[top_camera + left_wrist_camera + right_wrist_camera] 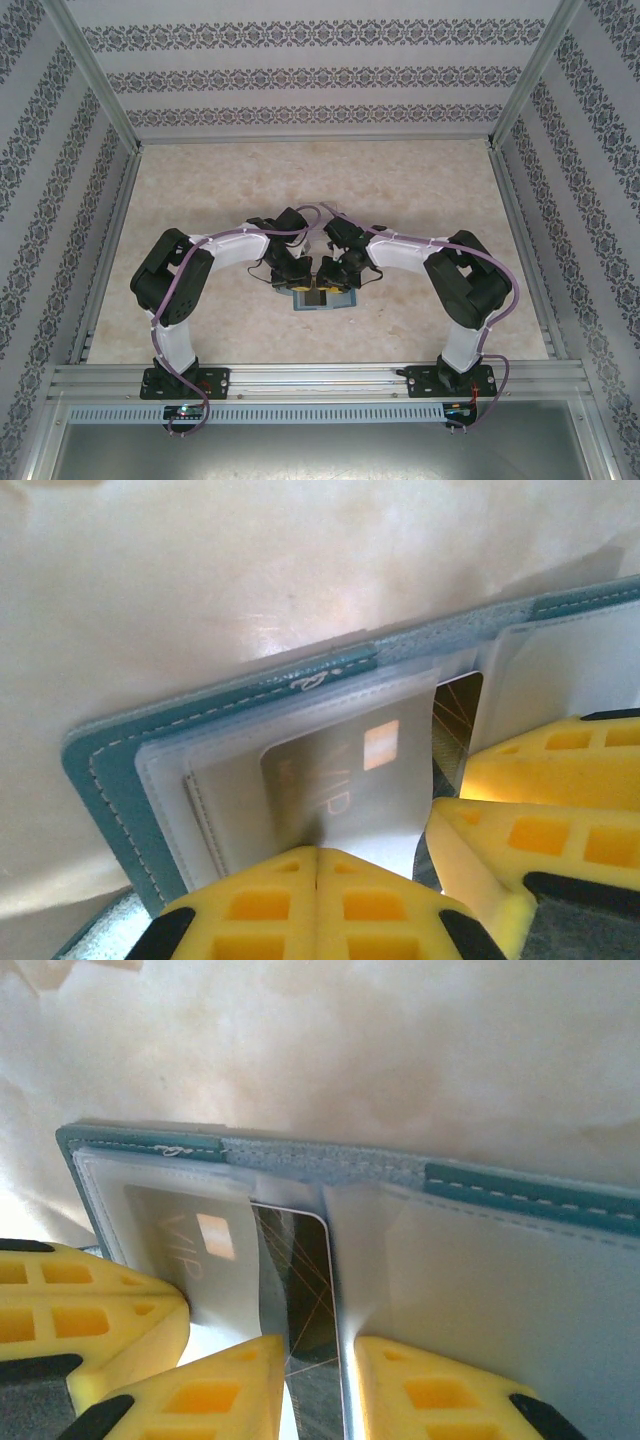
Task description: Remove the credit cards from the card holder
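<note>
Card holder (100, 780) lies opened flat on the worktop (420, 190), in front of the two arm bases and midway between them. Both tools meet over it.

Nearest, the left tool (317, 865) has its yellow fingers pressed fully together with no gap. Their tips rest on the clear pocket (400, 705) that carries the grey card (340, 780). I judge it is pinning that half down so the holder cannot slide when a card is drawn, rather than gripping anything, though what lies under the tips is hidden.

Just beside it, the right tool (318, 1355) stands partly open. It has one finger on each side of the dark card (300, 1280), which shows in the gap between the two pocket panels. Whether the pads press the card I cannot tell. That placement would suit drawing the card straight back toward the near side.

Farther in, the grey card, marked VIP, sits inside its pocket, so neither of the credit cards is free of the holder yet. Beyond them runs the teal stitched far edge, then bare worktop.
</note>
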{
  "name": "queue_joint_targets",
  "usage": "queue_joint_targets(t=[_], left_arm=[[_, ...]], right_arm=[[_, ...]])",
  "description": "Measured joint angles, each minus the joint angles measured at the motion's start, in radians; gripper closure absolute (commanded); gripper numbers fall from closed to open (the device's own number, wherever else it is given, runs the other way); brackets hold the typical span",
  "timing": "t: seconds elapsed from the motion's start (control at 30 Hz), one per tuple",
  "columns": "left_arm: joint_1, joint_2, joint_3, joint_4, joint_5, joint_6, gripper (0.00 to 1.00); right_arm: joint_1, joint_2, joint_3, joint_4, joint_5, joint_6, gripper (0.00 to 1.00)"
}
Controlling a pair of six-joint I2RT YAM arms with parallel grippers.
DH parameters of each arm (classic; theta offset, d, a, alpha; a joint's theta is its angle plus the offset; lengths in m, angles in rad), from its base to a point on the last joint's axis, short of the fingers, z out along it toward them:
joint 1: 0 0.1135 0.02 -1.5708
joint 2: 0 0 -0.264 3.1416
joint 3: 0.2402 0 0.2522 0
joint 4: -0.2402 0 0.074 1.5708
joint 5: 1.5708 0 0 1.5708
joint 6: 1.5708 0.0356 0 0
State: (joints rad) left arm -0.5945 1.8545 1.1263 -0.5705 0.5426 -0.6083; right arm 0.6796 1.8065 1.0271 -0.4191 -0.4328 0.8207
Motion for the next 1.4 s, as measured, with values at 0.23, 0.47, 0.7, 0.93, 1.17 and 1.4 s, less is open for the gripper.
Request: queue_joint_targets(t=[0.23, 0.47, 0.7, 0.93, 1.17, 1.4], left_arm=[[0.0, 0.001, 0.0, 0.0, 0.0, 0.0, 1.0], [0.0, 0.004, 0.003, 0.0, 0.003, 0.0, 1.0], [0.0, 0.005, 0.004, -0.002, 0.004, 0.0, 1.0], [0.0, 0.005, 0.004, -0.002, 0.004, 0.0, 1.0], [0.0, 0.005, 0.004, -0.002, 0.003, 0.0, 1.0], [0.0, 0.005, 0.004, -0.002, 0.004, 0.0, 1.0]], right_arm=[[-0.017, -0.024, -0.051, 0.071, -0.045, 0.021, 0.75], [-0.03, -0.043, -0.091, 0.128, -0.074, 0.042, 0.76], [-0.043, -0.059, -0.13, 0.188, -0.107, 0.065, 0.79], [-0.056, -0.078, -0.171, 0.249, -0.127, 0.086, 0.8], [-0.063, -0.079, -0.19, 0.286, -0.139, 0.098, 0.82], [-0.063, -0.076, -0.201, 0.319, -0.156, 0.098, 0.8]])
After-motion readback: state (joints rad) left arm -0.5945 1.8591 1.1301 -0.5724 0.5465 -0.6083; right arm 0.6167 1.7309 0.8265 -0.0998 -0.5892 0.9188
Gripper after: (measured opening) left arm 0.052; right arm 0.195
